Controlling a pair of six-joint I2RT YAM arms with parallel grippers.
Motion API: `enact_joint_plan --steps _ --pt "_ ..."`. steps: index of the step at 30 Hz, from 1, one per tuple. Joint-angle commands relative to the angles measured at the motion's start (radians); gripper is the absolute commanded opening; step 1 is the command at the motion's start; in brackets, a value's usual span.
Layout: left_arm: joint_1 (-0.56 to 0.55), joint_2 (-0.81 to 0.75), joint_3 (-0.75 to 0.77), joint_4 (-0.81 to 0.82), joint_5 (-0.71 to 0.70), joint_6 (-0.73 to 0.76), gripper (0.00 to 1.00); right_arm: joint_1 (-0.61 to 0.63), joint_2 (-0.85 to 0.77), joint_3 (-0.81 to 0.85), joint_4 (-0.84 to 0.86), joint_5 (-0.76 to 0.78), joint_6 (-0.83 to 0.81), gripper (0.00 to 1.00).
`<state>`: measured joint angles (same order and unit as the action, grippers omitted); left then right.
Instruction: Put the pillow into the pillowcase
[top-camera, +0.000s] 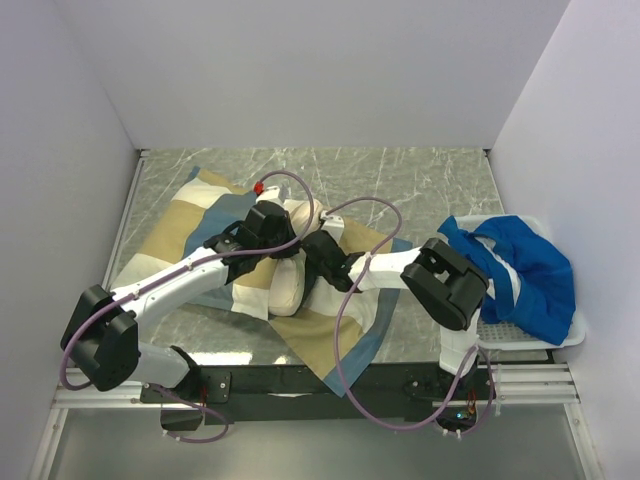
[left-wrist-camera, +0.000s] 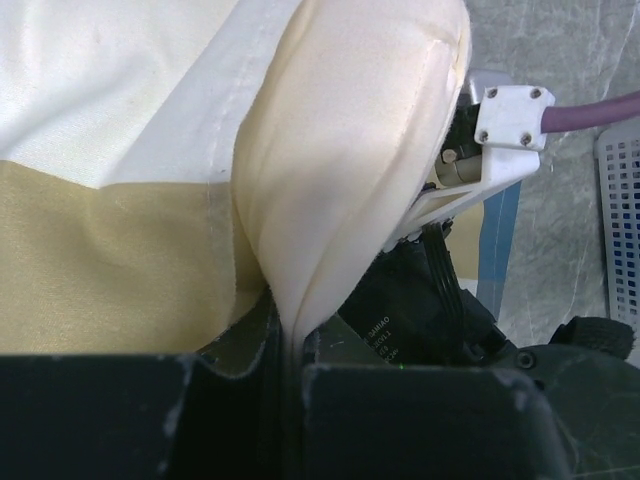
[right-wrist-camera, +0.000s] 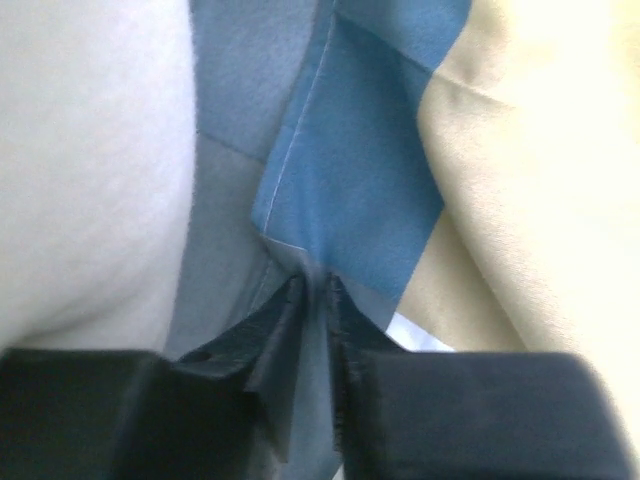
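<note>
Left hand (left-wrist-camera: 291, 385) pinches pillow (left-wrist-camera: 350, 150); arm label (left-wrist-camera: 385, 335) illegible

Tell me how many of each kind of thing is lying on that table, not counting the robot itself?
pillow: 1
pillowcase: 1
blue striped cloth: 1
white basket: 1
Total: 4

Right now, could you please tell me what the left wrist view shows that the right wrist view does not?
Only the left wrist view shows the left gripper pinching the cream pillow by its edge, plus the marble table and a white basket. Only the right wrist view shows the right gripper nipping a slate-blue fold of the pillowcase. Both views show pillowcase fabric close up.
</note>
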<state>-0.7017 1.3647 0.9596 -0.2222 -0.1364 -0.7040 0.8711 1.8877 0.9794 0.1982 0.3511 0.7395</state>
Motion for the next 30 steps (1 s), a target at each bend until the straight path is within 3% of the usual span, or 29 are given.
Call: enact_joint_plan --steps 1,5,11,23,30 --pt "-0.007 -0.039 0.010 0.089 0.092 -0.051 0.01 0.023 0.027 0.010 -0.091 0.081 -0.048 0.12" --pt "0.007 -0.039 0.004 0.096 0.100 -0.057 0.01 0.025 -0.007 -0.028 -0.071 0.086 -0.060 0.00" --pt "0.030 -0.018 -0.012 0.072 0.075 -0.045 0.01 0.016 -0.114 -0.112 -0.077 0.101 -0.043 0.00" --pt "0.062 0.031 -0.157 0.136 0.153 -0.034 0.01 -0.119 -0.470 -0.326 -0.060 -0.056 -0.029 0.00" --pt "0.062 0.040 -0.194 0.118 0.165 -0.005 0.01 -0.187 -0.535 -0.288 -0.108 -0.121 -0.068 0.00"
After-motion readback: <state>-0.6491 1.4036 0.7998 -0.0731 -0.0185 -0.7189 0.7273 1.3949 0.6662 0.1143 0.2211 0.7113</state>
